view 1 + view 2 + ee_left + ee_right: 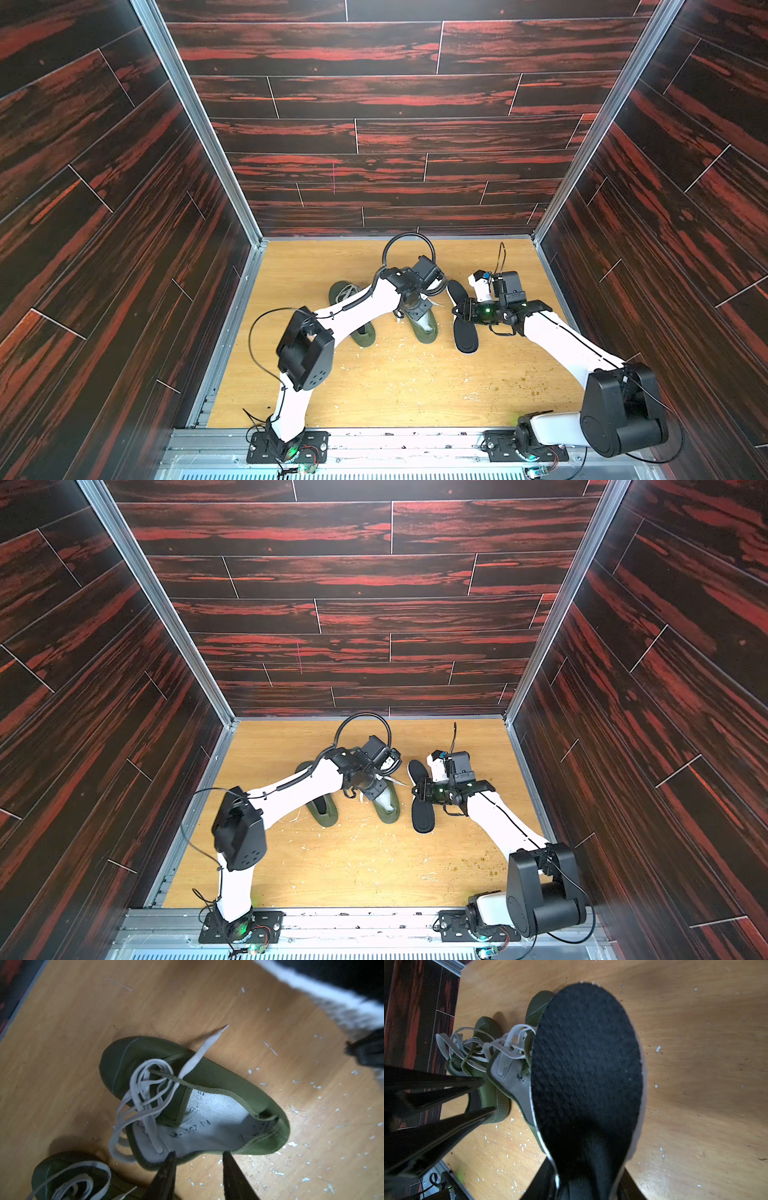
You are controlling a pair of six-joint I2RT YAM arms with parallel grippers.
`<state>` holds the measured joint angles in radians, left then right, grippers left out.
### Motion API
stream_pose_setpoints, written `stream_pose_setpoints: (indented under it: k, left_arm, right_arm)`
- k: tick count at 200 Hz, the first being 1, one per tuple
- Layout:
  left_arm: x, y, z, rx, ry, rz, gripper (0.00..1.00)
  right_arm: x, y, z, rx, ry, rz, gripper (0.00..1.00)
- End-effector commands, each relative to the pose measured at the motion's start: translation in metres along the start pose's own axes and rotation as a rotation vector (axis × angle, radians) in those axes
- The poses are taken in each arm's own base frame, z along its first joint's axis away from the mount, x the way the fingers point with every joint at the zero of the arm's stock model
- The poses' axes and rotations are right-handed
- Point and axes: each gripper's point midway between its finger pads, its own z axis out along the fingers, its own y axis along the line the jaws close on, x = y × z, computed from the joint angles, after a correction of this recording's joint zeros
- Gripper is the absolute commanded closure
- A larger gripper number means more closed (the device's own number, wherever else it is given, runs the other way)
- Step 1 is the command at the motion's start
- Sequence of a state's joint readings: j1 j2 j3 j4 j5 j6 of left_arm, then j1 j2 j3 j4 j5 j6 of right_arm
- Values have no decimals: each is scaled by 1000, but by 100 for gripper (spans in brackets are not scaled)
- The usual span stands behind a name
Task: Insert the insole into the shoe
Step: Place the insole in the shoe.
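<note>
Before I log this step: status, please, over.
Left gripper open at shoe rim. Right gripper shut on insole, beside shoe, not yet in. Loose laces across tongue.

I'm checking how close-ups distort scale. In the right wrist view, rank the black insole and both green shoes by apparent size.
1. black insole, though it is nearest the camera.
2. nearer green shoe, partly hidden by the insole.
3. farther green shoe, partly hidden too.

Walled on three sides with dark, red-streaked wood-plank panels (374, 104), framed by silver metal corner rails (199, 124). Floored with a light tan wooden board (395, 395), littered with small white flakes (401, 347) and olive crumbs (534, 390). Also holds a spare olive-green canvas lace-up shoe (322, 810), left of centre.
</note>
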<state>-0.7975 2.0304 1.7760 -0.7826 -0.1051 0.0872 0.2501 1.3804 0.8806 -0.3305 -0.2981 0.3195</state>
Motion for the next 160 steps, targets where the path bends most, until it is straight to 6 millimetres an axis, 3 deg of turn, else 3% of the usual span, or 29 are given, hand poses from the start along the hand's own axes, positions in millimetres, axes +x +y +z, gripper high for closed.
stream_pose_setpoints:
  k: [1,36,102,134,160]
  left_arm:
    - [6,5,4,-38,49,56,57]
    - [1,23,24,-162,41,65,55]
    - [-10,29,56,-244,51,108,57]
    - [-16,42,60,-335,14,100,75]
    - [-21,35,45,-280,-4,68,88]
  right_arm:
    - [-5,5,-5,-17,-10,-16,60]
    - [-8,7,-3,-30,-11,-16,60]
    - [-6,8,-1,-43,-5,-15,60]
    - [-3,7,-1,-40,4,-20,60]
    - [11,16,-2,-98,65,-37,60]
